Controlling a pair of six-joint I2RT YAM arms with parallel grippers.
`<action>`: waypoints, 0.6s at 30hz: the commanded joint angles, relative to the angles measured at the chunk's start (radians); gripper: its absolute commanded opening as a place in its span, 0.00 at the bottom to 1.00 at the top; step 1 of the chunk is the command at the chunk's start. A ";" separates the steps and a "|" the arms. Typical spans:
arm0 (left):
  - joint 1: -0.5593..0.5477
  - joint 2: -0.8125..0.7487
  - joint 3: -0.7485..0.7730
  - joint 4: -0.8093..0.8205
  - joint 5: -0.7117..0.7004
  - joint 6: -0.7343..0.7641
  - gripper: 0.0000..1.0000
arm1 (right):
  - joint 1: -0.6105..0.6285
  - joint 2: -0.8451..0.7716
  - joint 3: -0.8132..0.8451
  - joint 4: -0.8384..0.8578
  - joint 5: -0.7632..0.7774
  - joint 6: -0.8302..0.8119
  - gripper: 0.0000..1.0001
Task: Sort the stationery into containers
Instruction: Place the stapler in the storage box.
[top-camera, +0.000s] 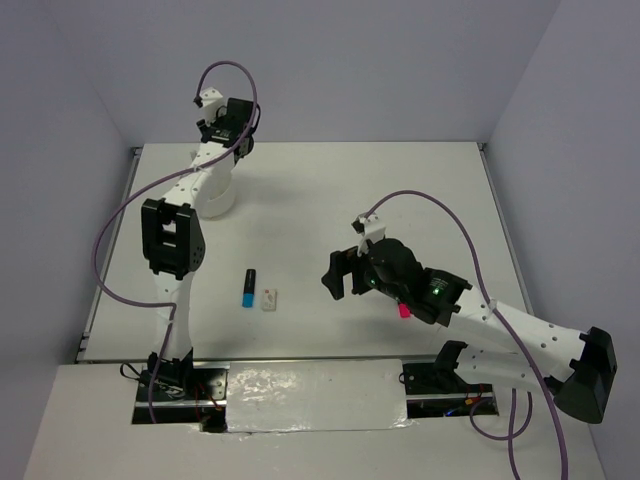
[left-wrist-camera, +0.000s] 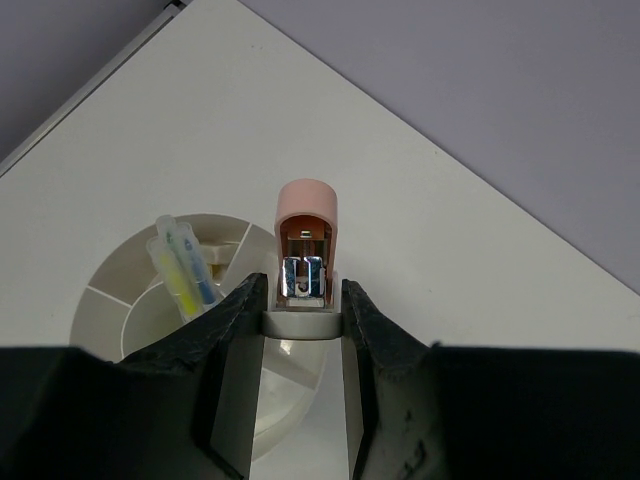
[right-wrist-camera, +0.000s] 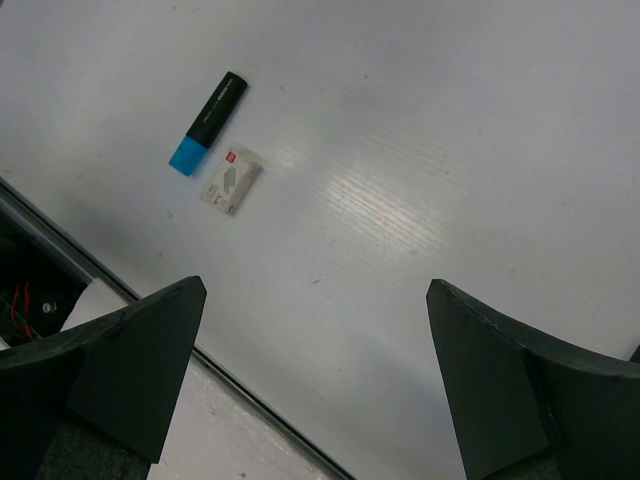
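My left gripper (left-wrist-camera: 305, 300) is shut on a small tan-pink and grey item (left-wrist-camera: 307, 205) with a metal part, held above the round white cup (left-wrist-camera: 120, 275). The cup has inner dividers and holds a thin yellow-green stick (left-wrist-camera: 178, 270). In the top view the left gripper (top-camera: 225, 128) is over the cup (top-camera: 222, 200) at the far left. A blue-and-black marker (top-camera: 248, 288) and a small white eraser (top-camera: 270, 298) lie near the front. My right gripper (top-camera: 343, 268) is open and empty above the table, right of them. The right wrist view shows the marker (right-wrist-camera: 208, 122) and eraser (right-wrist-camera: 231, 182) ahead of the right gripper (right-wrist-camera: 315, 290).
A pink highlighter (top-camera: 403, 312) shows partly under the right arm. The table's front edge (right-wrist-camera: 150, 300) runs close below the right gripper. Side walls stand left and right of the white table (top-camera: 400, 190).
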 joint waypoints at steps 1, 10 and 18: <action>0.008 -0.003 -0.007 0.041 -0.009 0.008 0.00 | 0.002 -0.011 0.022 0.055 -0.002 -0.015 1.00; 0.011 -0.040 -0.099 0.037 0.024 -0.024 0.07 | 0.002 -0.031 0.012 0.044 -0.023 -0.010 1.00; 0.011 -0.035 -0.100 0.031 0.017 -0.021 0.21 | 0.004 -0.017 0.019 0.042 -0.033 -0.018 1.00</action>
